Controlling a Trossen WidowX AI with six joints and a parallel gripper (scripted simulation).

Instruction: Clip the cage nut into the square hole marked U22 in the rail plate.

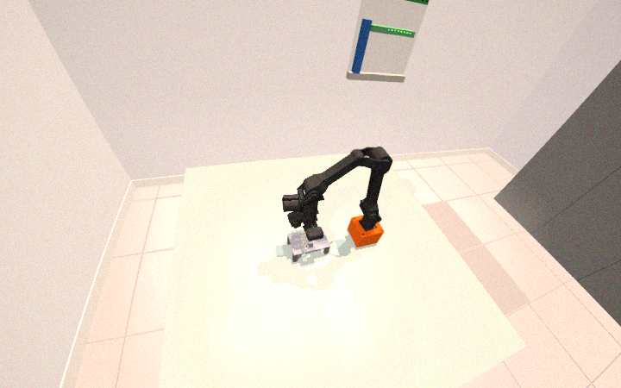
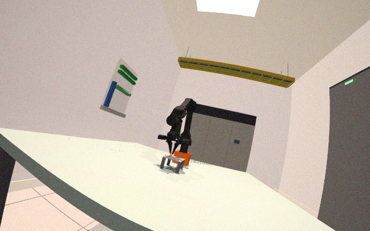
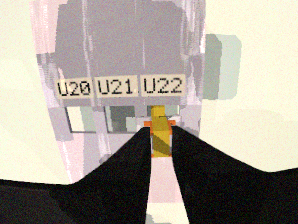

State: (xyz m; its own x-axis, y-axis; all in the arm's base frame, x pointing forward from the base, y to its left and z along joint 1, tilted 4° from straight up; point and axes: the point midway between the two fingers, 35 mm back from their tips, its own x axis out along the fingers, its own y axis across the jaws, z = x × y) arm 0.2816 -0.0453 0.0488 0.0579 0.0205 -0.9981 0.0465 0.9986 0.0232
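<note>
Right at the hole marked U22, we see the yellow-and-orange cage nut pinched between the fingertips of our gripper. In the wrist view the nut covers part of that opening; whether its wings reach through, we cannot tell. The U20 hole and U21 hole lie in a row beside it. Our rail plate stands on legs on the pale table, near the orange base block of our black arm.
</note>
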